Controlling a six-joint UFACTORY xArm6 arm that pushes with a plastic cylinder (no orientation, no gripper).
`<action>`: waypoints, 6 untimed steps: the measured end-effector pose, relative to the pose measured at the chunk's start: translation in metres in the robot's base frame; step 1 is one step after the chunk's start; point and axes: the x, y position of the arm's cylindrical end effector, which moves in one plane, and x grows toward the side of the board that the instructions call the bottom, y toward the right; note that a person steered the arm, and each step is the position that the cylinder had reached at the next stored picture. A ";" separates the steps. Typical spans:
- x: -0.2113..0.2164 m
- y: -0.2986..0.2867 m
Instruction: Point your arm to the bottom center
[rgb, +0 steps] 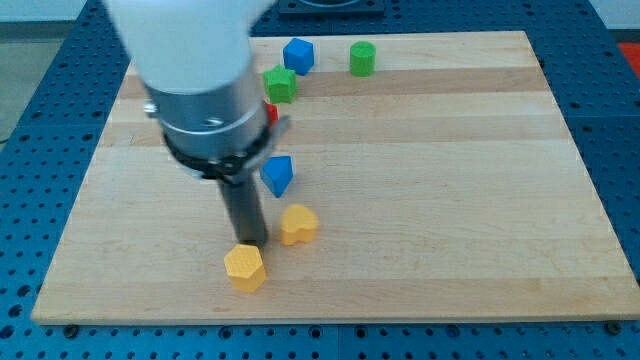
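Observation:
My tip (250, 243) rests on the wooden board (450, 200), left of centre near the view's bottom. It sits just above a yellow hexagonal block (245, 267) and just left of a yellow heart-shaped block (298, 225). A blue block (278, 175) lies above and right of the tip. A red block (270, 112) is mostly hidden behind the arm (195, 80).
A green star-shaped block (281, 84), a blue block (298, 55) and a green cylinder (362, 58) lie near the board's top edge. The board rests on a blue perforated table (30, 150).

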 end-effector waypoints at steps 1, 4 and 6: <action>-0.018 -0.011; 0.073 -0.054; 0.059 0.010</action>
